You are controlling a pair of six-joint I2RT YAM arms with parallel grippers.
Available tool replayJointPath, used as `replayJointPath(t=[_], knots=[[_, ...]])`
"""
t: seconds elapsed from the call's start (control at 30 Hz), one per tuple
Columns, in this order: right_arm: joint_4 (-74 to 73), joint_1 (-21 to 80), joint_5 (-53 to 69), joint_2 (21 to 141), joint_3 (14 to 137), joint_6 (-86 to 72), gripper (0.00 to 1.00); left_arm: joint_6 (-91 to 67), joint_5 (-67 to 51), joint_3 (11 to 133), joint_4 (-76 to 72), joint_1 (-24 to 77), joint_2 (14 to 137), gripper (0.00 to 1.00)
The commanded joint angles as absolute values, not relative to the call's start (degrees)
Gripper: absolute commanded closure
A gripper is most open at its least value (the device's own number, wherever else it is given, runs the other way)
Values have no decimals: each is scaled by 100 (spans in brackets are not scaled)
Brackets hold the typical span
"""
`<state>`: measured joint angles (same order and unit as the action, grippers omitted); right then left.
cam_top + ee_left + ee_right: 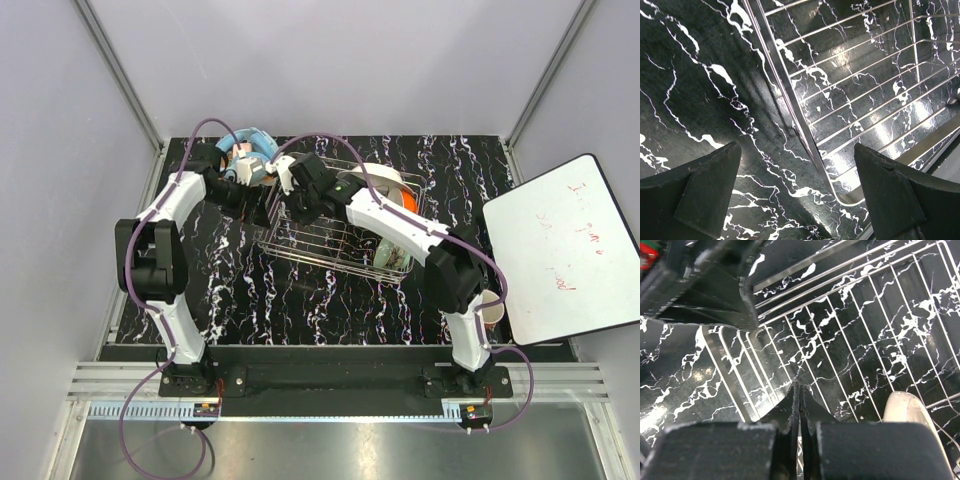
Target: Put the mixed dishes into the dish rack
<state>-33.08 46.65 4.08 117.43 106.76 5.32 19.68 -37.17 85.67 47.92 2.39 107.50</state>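
Note:
The silver wire dish rack [320,245] stands mid-table. At its right end stand a white plate [392,182], an orange-red mug [406,201] and a pale green bowl [396,256]. A pink cup [492,311] sits on the table by the right arm. My left gripper [262,212] is open and empty at the rack's left corner; its fingers straddle the rack's rim [790,100]. My right gripper [290,208] is shut and empty well above the rack's grid base [850,340]. A cream plate edge [905,412] shows to its right.
Blue dishes [250,145] lie at the table's back, behind the left gripper. A white board [565,250] lies off the table's right edge. The left arm's gripper [705,285] fills the upper left of the right wrist view, close to my right gripper.

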Motion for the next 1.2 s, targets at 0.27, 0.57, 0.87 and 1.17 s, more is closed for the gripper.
replayJointPath(t=[0.27,0.57,0.87,1.17], knots=[[-3156,4175,123,11391,10179,492,100,2206,-3797,8218,4658,193,10195,1],[-3067,4078,35,11057,9695,518,100,2241,-3744,7998,4632,193,10108,1],[-3111,3990,-448,10530,9334,782,100,2268,-3709,7866,4588,158,10134,1],[-3173,4052,-422,9959,9633,782,58,2311,-3753,7577,4588,149,9932,1]])
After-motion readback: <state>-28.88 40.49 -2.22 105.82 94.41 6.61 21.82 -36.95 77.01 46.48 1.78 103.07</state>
